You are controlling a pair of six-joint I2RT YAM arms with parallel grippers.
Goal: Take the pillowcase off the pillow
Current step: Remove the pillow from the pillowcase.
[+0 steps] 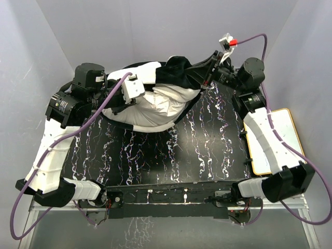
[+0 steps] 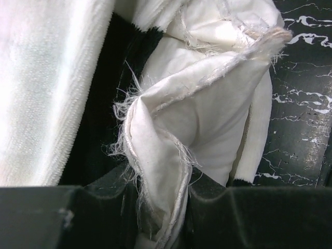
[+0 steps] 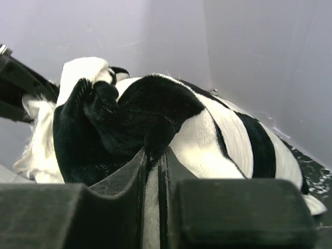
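The off-white pillow [image 1: 161, 104] is held up over the back of the table, half out of the black-and-white checked pillowcase [image 1: 179, 67], which is bunched round its far and right sides. My left gripper [image 1: 132, 92] is at the pillow's left end. In the left wrist view, the left gripper [image 2: 163, 199] is shut on a frayed inside seam of the pillowcase [image 2: 207, 119], with its plush outer side beside it. My right gripper [image 1: 208, 78] is at the back right. Seen from the right wrist, the right gripper [image 3: 154, 163] is shut on a fold of the pillowcase [image 3: 207, 140].
The table top [image 1: 181, 155] is black with white marbling. A white board with a wooden rim [image 1: 275, 140] lies at the right edge under the right arm. Grey walls close in the back and both sides. Purple cables run along both arms.
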